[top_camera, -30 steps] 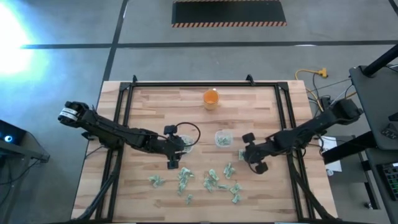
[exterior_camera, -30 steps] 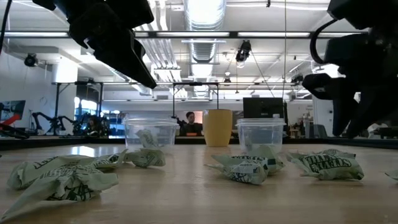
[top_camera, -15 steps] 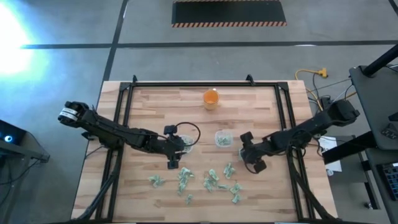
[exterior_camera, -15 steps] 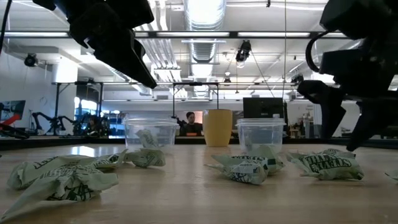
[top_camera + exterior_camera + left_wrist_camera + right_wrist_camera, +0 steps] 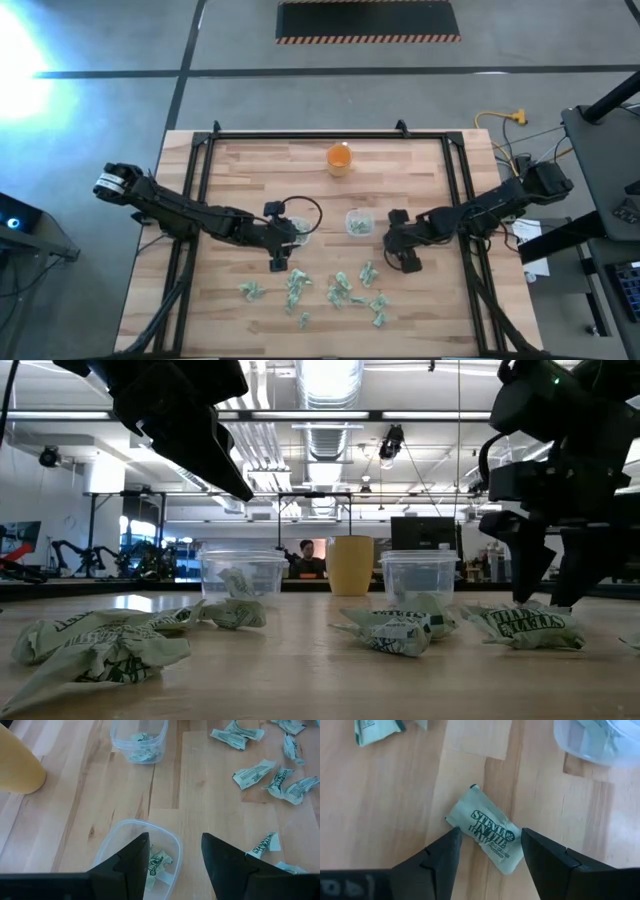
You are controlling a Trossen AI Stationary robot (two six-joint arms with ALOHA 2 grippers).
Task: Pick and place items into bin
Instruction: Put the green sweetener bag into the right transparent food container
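- Pale wood makes up the counter (image 5: 240, 170) in the high view. The left pincer (image 5: 280, 252) hangs beside the left tub (image 5: 298, 233), and the right pincer (image 5: 404, 252) sits just past the right tub (image 5: 358, 222), near the top of the loose packets (image 5: 340, 290) scattered on the near half of the counter. An orange cup (image 5: 340, 158) stands well apart at the far edge.
- In the low view the right pincer (image 5: 545, 595) is low, its fingers spread on either side of the end of one crumpled packet (image 5: 523, 624); the left arm hangs higher up. Both tubs stand behind, each with packets inside.
- The left wrist view shows the left pincer (image 5: 176, 852) open and empty above its tub (image 5: 135, 855), which holds a few packets.
- The right wrist view shows the right pincer (image 5: 490, 842) open, straddling one printed packet (image 5: 487, 834) lying flat on the wood; nothing is gripped yet.
- Likely risk: the packet is thin and lies flat, so the fingers may close over it and slide it along the wood, or catch only a corner that slips free on the way to the tub.
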